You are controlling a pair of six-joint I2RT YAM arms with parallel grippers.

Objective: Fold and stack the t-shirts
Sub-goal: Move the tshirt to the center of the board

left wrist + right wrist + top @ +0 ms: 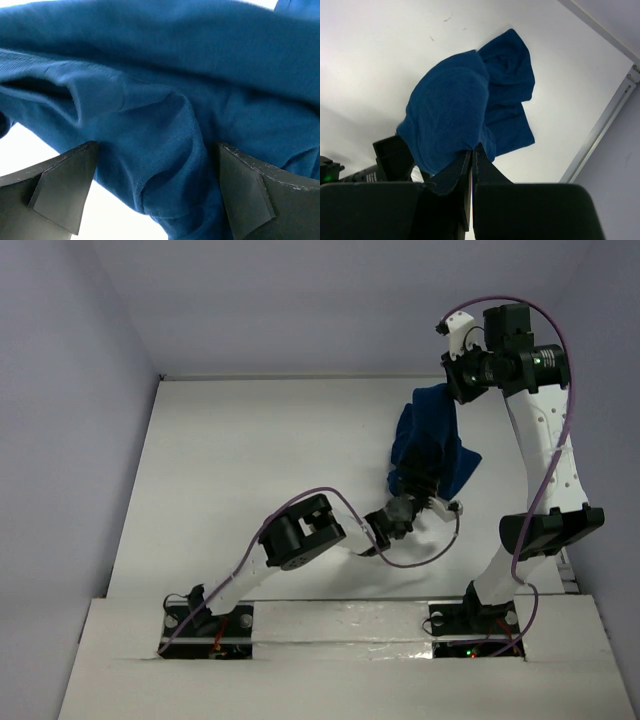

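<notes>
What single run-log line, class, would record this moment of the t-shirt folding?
t-shirt: unfolded, hanging bunched | right gripper: shut on t-shirt, holding it up | left gripper: open, jaws either side of hanging cloth

The t-shirt (425,445) hangs under the right claw (471,150), over the table (250,460), behind the left claw (425,502).

Legible text: none. Left arm (367,176): faint white lettering on its black housing beside a green light, seen from the right wrist, too small and blurred to read. T-shirt (425,445): only plain blue cloth faces the cameras, with no readable print, label or number in any view.
</notes>
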